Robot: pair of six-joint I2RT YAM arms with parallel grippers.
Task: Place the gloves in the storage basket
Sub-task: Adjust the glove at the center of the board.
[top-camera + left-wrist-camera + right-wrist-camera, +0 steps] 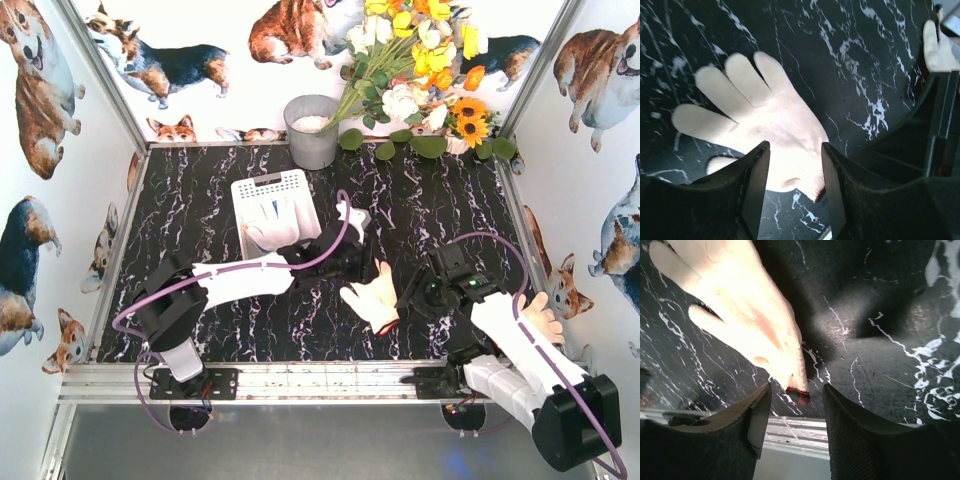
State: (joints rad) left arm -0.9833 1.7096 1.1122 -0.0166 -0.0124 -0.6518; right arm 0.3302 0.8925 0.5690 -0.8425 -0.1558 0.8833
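Jaws first: on our left end effector [792, 190] they're spread apart with nothing pinched, and the right end effector [792, 425] looks the same, released and empty. Both hang just over the same beige glove [372, 297], which lies flat on the desk [195, 205] between the two arms, with its red-trimmed cuff toward the near edge. In the left wrist view it runs under the gap between the fingers. In the right wrist view the cuff sits right at the gap. Neither side is touching it, as far as we can tell.

Moving outward, the storage basket [268, 180] sits further back and to the left, close to our left forearm, and it already has stuff in it. A white glove [272, 235] is slumped at its near end, and there's something pale deeper inside that we can't make out. A small whitish thing [356, 216] shows by the left wrist. It might be another glove or just part of the gripper, hard to say. A second beige glove [545, 320] lies at the far right, tucked against the right arm.

So our read is that it's partly done. At least one glove is in and at least two on the desk are left to go. The middle one looks like the next grab.
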